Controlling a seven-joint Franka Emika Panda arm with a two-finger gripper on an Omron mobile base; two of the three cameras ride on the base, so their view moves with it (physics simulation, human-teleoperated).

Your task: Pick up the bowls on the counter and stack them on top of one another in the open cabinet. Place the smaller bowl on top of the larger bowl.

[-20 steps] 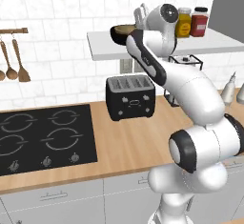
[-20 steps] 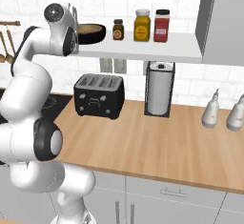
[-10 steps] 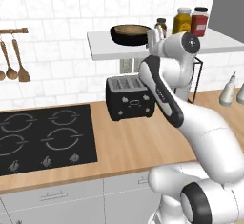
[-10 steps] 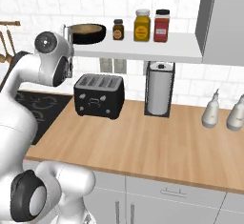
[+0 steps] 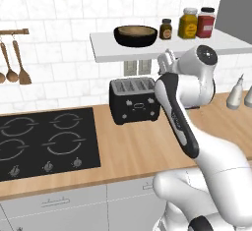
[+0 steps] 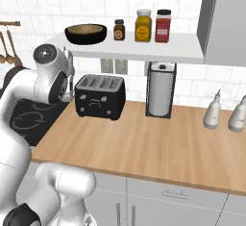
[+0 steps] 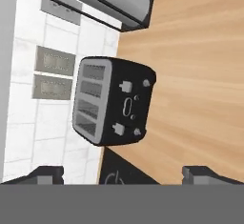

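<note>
Above toaster (image 7: pixel 114 104), end effector (image 7: pixel 121 173) wide, empty.

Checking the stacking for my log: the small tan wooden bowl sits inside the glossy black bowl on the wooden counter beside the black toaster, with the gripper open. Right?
Not quite. The small tan wooden bowl does sit inside the glossy black bowl, but on the flat white wall shelf above the black toaster, not the counter; the right base view shows it. The gripper is open.
</note>
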